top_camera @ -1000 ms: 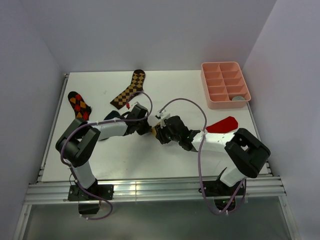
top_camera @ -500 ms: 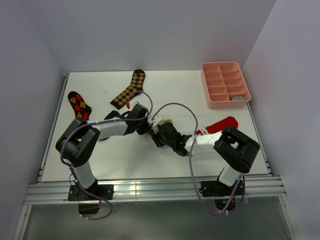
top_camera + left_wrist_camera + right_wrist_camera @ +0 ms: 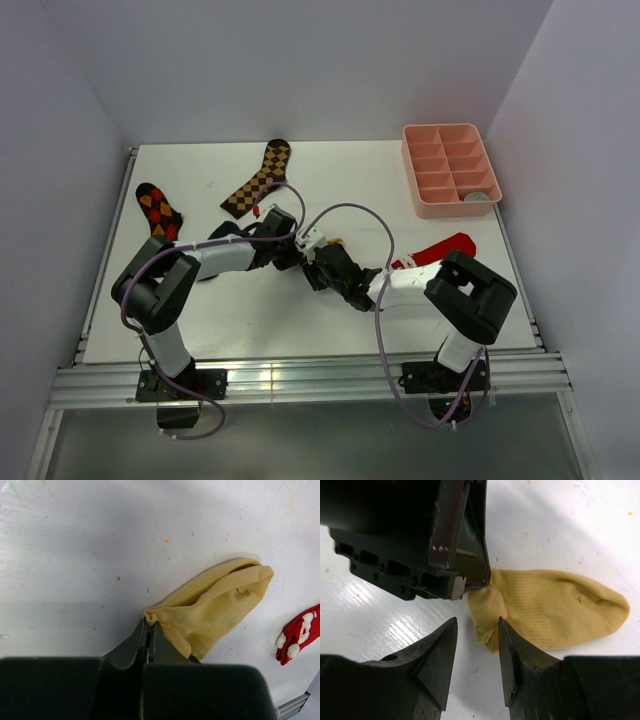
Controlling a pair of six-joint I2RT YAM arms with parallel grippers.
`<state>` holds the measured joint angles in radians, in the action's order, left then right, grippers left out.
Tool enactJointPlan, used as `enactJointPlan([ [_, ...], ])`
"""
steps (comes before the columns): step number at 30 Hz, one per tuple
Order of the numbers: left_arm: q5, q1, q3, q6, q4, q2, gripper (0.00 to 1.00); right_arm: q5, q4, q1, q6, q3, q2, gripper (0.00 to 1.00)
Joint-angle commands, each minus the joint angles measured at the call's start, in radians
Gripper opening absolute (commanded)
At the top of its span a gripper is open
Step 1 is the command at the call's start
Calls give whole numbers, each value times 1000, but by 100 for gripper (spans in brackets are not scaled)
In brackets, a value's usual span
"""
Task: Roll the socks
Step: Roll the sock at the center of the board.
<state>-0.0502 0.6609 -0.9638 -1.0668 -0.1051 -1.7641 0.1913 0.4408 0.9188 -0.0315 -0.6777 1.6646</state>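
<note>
A white table (image 3: 200,320) seen from above, with two robot arms meeting near its middle. A pink tray (image 3: 413,170) sits at the far right corner. A brown checkered sock (image 3: 258,180) and an argyle sock (image 3: 158,210) lie far left, and a red sock (image 3: 445,248) lies near right; all of these belong to the task.

Mid-table, under the wrists, lies the yellow sock (image 3: 215,605), mostly flat and unrolled, with only one end gathered into a small fold. The left gripper (image 3: 148,622) is pinched tight on that folded end. The right gripper (image 3: 476,621) hovers beside the same end, its fingers apart and holding nothing.

Rolling looks barely begun: this sock has nearly its whole length to wind up. Another plain sock, a dark one, lies partly under the left arm.
</note>
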Motion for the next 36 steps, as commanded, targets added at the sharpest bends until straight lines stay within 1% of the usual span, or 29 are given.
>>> enactJointPlan([
  [1, -8, 3, -33, 11, -18, 28, 0, 22, 41, 6, 10, -28, -68, 46],
  [12, 3, 0, -53, 18, -22, 11, 0, -7, 13, 5, 8, -79, 37, 45],
  [17, 7, -1, -53, 13, -16, 17, 0, -9, -50, 5, -11, -108, 89, 44],
  [23, 13, -10, -41, 1, -4, 40, 0, 65, -140, 3, -39, -147, 138, 42],
  [26, 16, -18, -32, -8, 2, 52, 0, 94, -185, 0, -59, -164, 159, 36],
  [27, 18, -20, -29, -13, 2, 60, 0, 94, -191, -3, -71, -166, 167, 33],
  [28, 18, -20, -23, -16, 7, 63, 0, 89, -204, -12, -74, -169, 172, 23],
  [29, 18, -21, -18, -18, 10, 68, 1, 85, -209, -18, -77, -171, 173, 19],
  [30, 19, -23, -6, -27, 16, 78, 1, 73, -212, -21, -80, -169, 172, 10],
  [33, 16, -30, 16, -47, 45, 104, 13, 1, -208, -43, -94, -158, 152, 1],
  [34, 15, -33, 28, -51, 50, 110, 22, -25, -205, -52, -100, -154, 136, 0],
  [35, 10, -35, 31, -55, 56, 117, 27, -95, -202, -70, -108, -146, 127, 0],
  [36, 6, -37, 37, -56, 58, 126, 31, -133, -200, -83, -120, -146, 120, 0],
])
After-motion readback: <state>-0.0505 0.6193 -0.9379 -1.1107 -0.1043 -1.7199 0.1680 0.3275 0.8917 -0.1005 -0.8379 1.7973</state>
